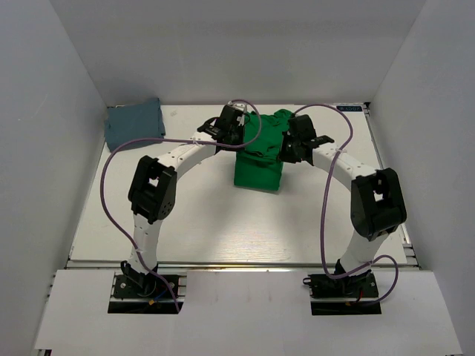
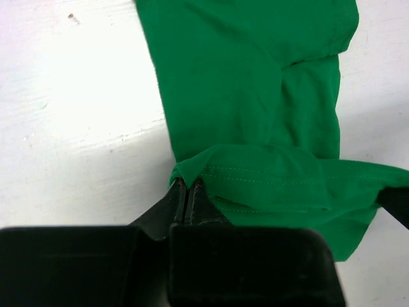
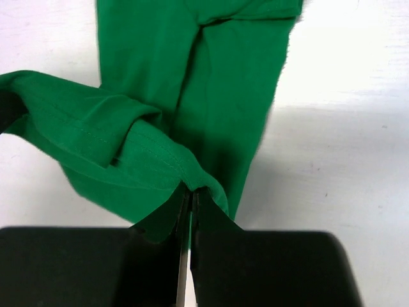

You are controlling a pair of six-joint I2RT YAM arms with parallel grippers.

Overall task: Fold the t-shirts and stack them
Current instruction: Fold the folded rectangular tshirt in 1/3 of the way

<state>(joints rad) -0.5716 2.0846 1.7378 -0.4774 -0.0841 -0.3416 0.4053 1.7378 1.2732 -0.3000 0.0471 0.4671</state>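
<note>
From overhead, the green t-shirt [image 1: 258,165] lies toward the far middle of the white counter [image 1: 208,219]. Its near part is a flat, squarish slab; its far part is rumpled and bunched up between the two arms. The left fingers [image 1: 239,133] and right fingers [image 1: 291,145] meet that bunched end from either side, though their tips are too small here to judge. Only this view shows the grey-blue t-shirt [image 1: 133,123], folded into a neat rectangle in the far left corner, well apart from the green one.

The left wrist camera comes in close. The left fingers [image 2: 185,198] are clenched together on a hemmed edge of the green t-shirt [image 2: 255,96], a fine stitch line running along it. The soft, matte knit falls away in long, smooth creases onto the counter [image 2: 77,115], which shows faint scuffs.

The right wrist camera mirrors it. The right fingers [image 3: 190,195] are pinched tight on a rolled fold of the green t-shirt [image 3: 214,83], its stitched hem curling to the left. The rest drapes down onto the bright counter [image 3: 345,128].
</note>
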